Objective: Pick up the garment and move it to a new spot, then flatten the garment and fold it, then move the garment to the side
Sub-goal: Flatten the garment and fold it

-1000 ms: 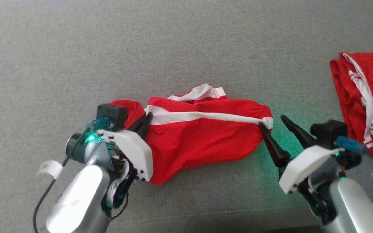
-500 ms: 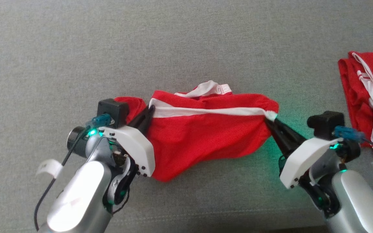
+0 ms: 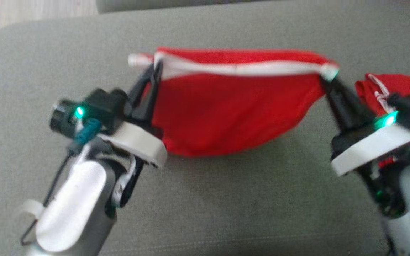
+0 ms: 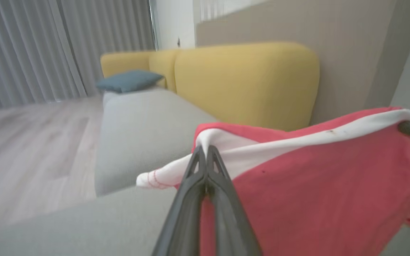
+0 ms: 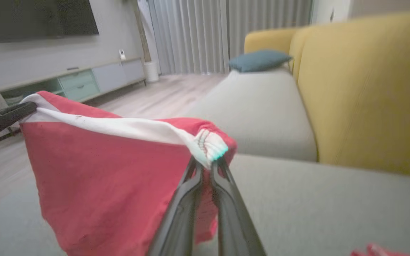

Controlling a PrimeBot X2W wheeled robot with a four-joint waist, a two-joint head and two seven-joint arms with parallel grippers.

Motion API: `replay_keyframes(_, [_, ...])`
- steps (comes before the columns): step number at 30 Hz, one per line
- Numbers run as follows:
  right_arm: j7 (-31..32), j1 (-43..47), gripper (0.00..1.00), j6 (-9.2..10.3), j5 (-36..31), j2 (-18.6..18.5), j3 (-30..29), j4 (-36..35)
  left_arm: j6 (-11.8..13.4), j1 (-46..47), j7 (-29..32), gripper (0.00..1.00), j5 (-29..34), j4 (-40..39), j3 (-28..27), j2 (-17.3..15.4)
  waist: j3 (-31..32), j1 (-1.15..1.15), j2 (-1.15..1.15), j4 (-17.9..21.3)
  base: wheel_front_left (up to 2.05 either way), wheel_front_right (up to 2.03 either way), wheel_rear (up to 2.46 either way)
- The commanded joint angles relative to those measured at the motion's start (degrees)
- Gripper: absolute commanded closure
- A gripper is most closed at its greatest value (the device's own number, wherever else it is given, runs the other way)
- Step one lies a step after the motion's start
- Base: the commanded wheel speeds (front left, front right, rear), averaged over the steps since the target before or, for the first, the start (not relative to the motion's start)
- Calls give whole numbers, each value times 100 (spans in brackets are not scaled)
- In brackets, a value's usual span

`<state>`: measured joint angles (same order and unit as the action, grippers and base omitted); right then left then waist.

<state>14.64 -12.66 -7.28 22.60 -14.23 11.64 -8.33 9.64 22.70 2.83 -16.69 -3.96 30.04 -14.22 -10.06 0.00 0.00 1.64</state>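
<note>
Head view: over the grey fabric sofa seat [image 3: 226, 213] the red cloth garment with white trim [image 3: 226, 106] hangs stretched, left gripper [image 3: 156, 67] clamped on one top corner, right gripper [image 3: 325, 79] pinching the other

A grey sofa seat [image 3: 226, 213] bears a crumpled red cloth [image 3: 404, 82].

A long grey sofa seat [image 5: 262, 106] runs away toward a teal cushion [image 5: 258, 59] at its far end, backed along one edge by rounded mustard-yellow back cushions [image 5: 368, 89]. Beyond the seat's open edge lies a pale wood-plank floor [image 4: 30, 142], closed off at the far side by full-length grey curtains [image 5: 226, 32]. A dark screen [image 5: 41, 17] hangs on the grey wall [image 5: 23, 62] above a low cabinet [image 5: 84, 81] with pale drawer fronts, and the light is soft and even.
</note>
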Motion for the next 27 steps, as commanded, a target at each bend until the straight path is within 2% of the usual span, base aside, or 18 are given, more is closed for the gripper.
replay_keyframes(1, [33, -337, 100, -21, -64, -150, -48, -385, 48, 438, -73, 100, 78, -358, -330, -149, 198, 0, 0, 9, 0, 0, 0])
replay_keyframes(5, [297, -566, 100, -21, -59, -184, -281, -917, 128, 718, -113, 100, 217, -872, -430, -190, 471, 0, 0, 8, 0, 0, 0])
replay_keyframes(10, [694, -758, 100, -21, -50, -217, -503, -1442, 116, 976, 120, 100, 232, -1260, -518, -298, 723, 0, 0, 38, 0, 0, 0])
replay_keyframes(17, [1108, -930, 100, -21, 141, -165, -619, -1570, -14, 1283, 405, 100, 135, -1203, -495, -340, 705, 0, 0, 59, 0, 0, 0])
replay_keyframes(20, [1162, -1162, 100, -21, 279, -184, -601, -1338, -158, 1547, 390, 100, 40, -870, -427, -244, 571, 0, 0, 60, 0, 0, 0])
replay_keyframes(23, [1061, -1626, 100, -21, 396, -237, -526, -850, -351, 1984, 240, 100, -46, -201, -393, -105, 408, 0, 0, 66, 0, 0, 0])
replay_keyframes(24, [901, -2074, 100, -21, 473, -244, -405, -362, -492, 2382, -3, 100, -94, 446, -429, 2, 305, 0, 0, 91, 0, 0, 0])
replay_keyframes(27, [452, -2813, 100, -21, 570, -187, -200, 563, -644, 3028, -583, 100, -90, 1587, -513, 181, 227, 0, 0, 127, 0, 0, 0])
